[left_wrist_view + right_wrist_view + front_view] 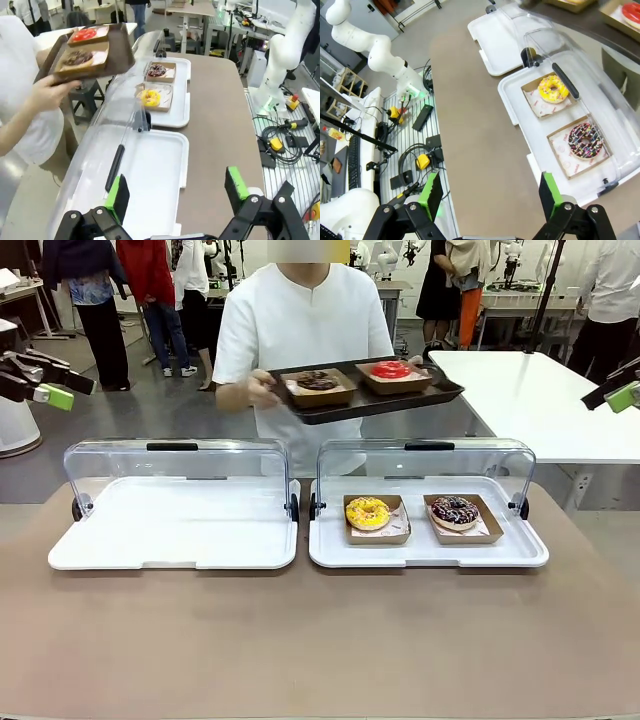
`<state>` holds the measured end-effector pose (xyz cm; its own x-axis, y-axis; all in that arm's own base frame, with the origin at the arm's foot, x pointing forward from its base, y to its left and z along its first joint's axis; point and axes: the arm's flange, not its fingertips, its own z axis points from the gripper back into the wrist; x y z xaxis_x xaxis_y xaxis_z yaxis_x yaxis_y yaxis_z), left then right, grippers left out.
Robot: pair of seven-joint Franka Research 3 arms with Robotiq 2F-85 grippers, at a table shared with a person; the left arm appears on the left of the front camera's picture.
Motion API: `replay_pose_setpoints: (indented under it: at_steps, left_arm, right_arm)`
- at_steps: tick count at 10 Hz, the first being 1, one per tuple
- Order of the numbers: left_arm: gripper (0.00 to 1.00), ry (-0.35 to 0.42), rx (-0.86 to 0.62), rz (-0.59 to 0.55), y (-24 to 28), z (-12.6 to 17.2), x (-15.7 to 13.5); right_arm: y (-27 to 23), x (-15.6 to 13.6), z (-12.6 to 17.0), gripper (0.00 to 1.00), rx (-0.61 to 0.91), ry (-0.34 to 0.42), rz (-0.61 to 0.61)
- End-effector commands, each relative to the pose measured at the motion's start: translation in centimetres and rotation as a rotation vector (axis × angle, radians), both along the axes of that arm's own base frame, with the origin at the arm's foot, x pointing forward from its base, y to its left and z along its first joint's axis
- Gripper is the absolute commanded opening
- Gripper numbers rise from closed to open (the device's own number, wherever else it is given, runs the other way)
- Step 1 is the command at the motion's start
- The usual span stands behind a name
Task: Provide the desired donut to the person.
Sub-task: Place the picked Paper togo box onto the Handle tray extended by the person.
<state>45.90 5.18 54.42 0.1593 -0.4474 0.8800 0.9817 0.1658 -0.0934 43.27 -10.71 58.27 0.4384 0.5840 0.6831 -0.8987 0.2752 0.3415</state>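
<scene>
Donuts, yellow donut (367,512) and chocolate sprinkled donut (455,510), sat soft and fragile in cardboard trays in the right white tray (330,550) near the table's far edge, best lifted by the cardboard, while left gripper (177,192) and right gripper (489,192) hung wide open, empty.

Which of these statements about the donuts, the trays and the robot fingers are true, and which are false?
1. The yellow-glazed donut sits in the right white tray. True.
2. The left white tray holds two donuts. False: nothing lies in it.
3. The person's dark brown tray carries a red-glazed donut. True.
4. The left gripper fingers grip a donut. False: they stand open, holding nothing.
</scene>
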Motion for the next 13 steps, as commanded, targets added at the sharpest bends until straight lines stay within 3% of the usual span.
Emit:
replay_pose_setpoints:
  at_steps: [1,4,5,13]
  left_arm:
    - [1.00,-0.048,-0.007,-0.022,1.4,-0.1,-0.4]
    - [1.00,-0.100,0.072,-0.018,2.2,-0.5,-0.8]
    - [1.00,-0.051,0.012,0.002,2.1,-0.6,0.0]
    - [1.00,-0.051,0.012,0.002,2.1,-0.6,0.0]
  right_arm:
    - [0.1,0.1,0.1,1.00,0.000,0.004,-0.003]
    - [0.1,0.1,0.1,1.00,0.000,0.004,-0.003]
    - [0.1,0.1,0.1,1.00,0.000,0.004,-0.003]
    - [0.1,0.1,0.1,1.00,0.000,0.004,-0.003]
